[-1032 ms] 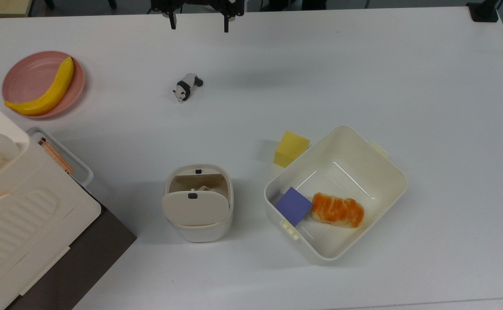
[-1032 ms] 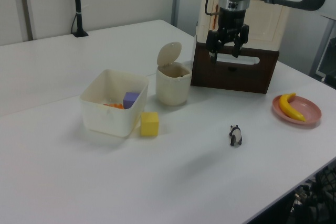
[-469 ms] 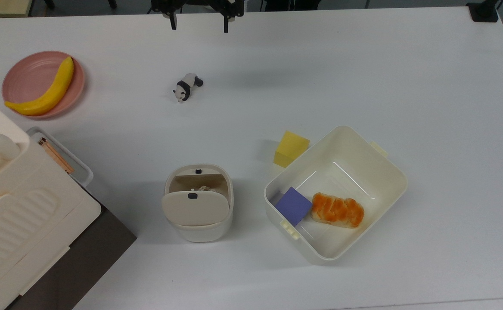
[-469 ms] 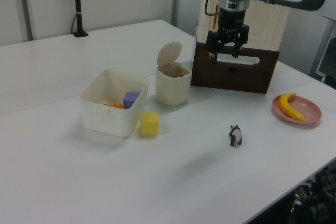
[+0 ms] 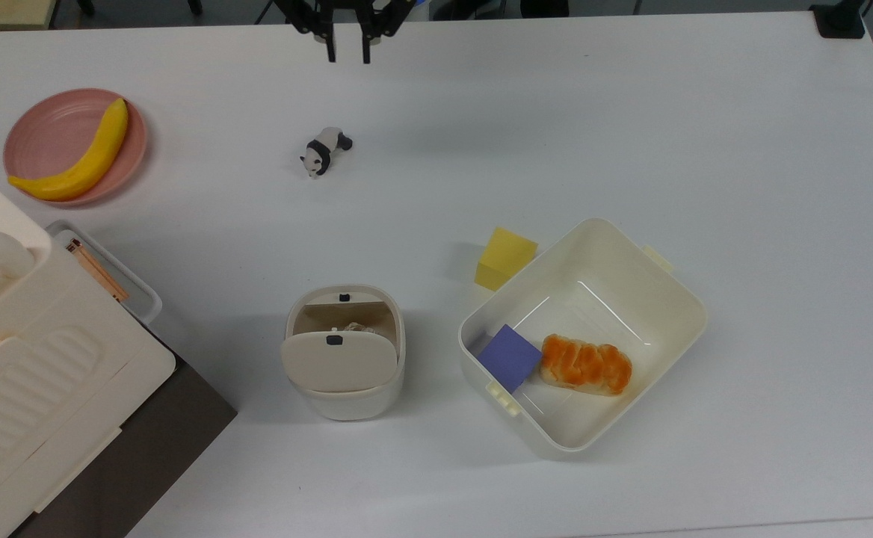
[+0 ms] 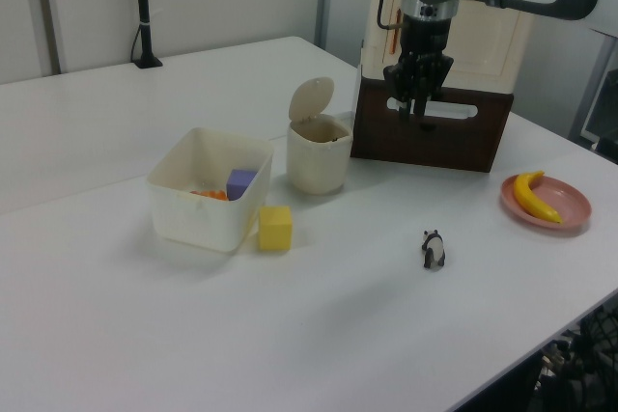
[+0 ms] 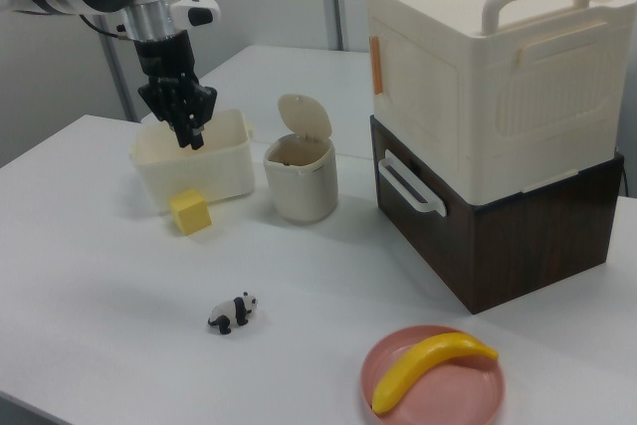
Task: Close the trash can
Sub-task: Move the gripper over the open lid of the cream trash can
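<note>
In the top view, a banana [image 5: 78, 161] lies on a pink plate [image 5: 40, 131] at the left. The bin [image 5: 344, 351] stands mid-desk, lid [image 5: 339, 362] raised, left of the tub [image 5: 676, 299]. The gripper [image 5: 347, 54] hangs above the desk's [image 5: 631, 112] far edge, fingers [image 5: 329, 51] nearly together, empty.

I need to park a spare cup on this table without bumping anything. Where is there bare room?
Widest bare stretch: the top view's right of the tub, out to the table edge. Also open: between the panda and the yellow block. Crowded: around the trash can, between the appliance and tub.
</note>
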Controlling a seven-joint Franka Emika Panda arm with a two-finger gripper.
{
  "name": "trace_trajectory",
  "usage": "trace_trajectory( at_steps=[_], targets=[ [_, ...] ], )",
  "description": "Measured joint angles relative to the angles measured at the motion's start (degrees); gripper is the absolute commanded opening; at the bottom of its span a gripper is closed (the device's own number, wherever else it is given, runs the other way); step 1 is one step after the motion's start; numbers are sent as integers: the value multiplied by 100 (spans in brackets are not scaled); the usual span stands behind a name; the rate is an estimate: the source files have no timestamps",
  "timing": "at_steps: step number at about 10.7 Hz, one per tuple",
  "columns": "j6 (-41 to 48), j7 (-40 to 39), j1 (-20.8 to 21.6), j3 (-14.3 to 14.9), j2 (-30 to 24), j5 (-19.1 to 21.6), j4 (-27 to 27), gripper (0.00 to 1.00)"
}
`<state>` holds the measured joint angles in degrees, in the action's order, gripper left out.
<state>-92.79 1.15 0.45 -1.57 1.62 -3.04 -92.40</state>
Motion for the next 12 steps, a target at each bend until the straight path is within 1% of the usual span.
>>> trace_trajectory(
  at_steps=[7,9,12],
  targets=[
    [-91,-409,-1,3,48,0,73,0],
    [-659,-452,-18,12,237,0,185,0],
    [-1874,-529,-79,34,627,-1,223,0]
  ],
)
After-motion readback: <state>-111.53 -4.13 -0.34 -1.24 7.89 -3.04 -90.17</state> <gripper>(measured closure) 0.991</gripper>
